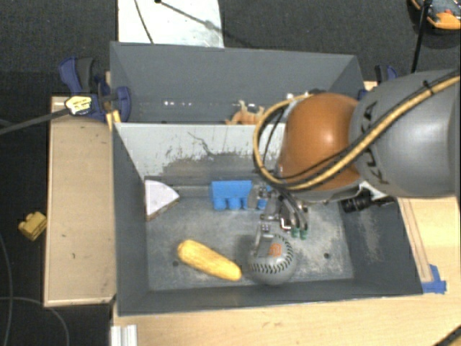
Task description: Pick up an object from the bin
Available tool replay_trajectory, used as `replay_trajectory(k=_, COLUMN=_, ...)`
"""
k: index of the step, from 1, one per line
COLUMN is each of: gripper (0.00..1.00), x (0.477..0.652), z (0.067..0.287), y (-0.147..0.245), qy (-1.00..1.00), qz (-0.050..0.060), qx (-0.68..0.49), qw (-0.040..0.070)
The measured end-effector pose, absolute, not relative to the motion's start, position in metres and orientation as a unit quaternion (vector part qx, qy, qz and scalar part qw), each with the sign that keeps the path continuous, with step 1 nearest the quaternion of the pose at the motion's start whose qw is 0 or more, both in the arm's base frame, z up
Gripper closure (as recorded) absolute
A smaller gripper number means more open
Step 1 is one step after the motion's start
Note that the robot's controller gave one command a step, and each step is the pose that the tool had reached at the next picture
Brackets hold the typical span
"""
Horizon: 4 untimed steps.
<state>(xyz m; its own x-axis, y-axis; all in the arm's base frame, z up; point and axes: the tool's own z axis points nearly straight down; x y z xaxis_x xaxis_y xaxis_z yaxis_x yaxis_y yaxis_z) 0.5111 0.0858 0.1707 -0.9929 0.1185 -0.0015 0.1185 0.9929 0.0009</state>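
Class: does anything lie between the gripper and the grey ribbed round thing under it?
Nothing visible does. The gripper is right above the grey ribbed round thing. The yellow banana-shaped thing lies beside it, and the blue block is farther back.

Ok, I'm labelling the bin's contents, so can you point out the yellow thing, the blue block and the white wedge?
Yellow thing [209, 259]: camera view, middle of its long body.
Blue block [231, 194]: camera view, centre of its top face.
White wedge [159, 195]: camera view, middle of its flat face.
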Motion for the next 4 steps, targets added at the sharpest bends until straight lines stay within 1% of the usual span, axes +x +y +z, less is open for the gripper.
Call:
replay_trajectory(k=1, gripper=0.00, x=0.515, z=0.170, y=0.069, qy=1.000, qz=0.001, qx=0.010, qw=0.001)
replay_trajectory(k=2, gripper=0.00, x=0.510, z=0.161, y=0.056, qy=0.992, qz=0.000, qx=0.123, qw=0.001)
replay_trajectory(k=3, gripper=0.00, x=0.498, z=0.135, y=0.053, qy=0.998, qz=0.001, qx=0.069, qw=0.002)
replay_trajectory(k=4, gripper=0.00, x=0.493, z=0.111, y=0.052, qy=0.999, qz=0.001, qx=-0.048, qw=0.002)
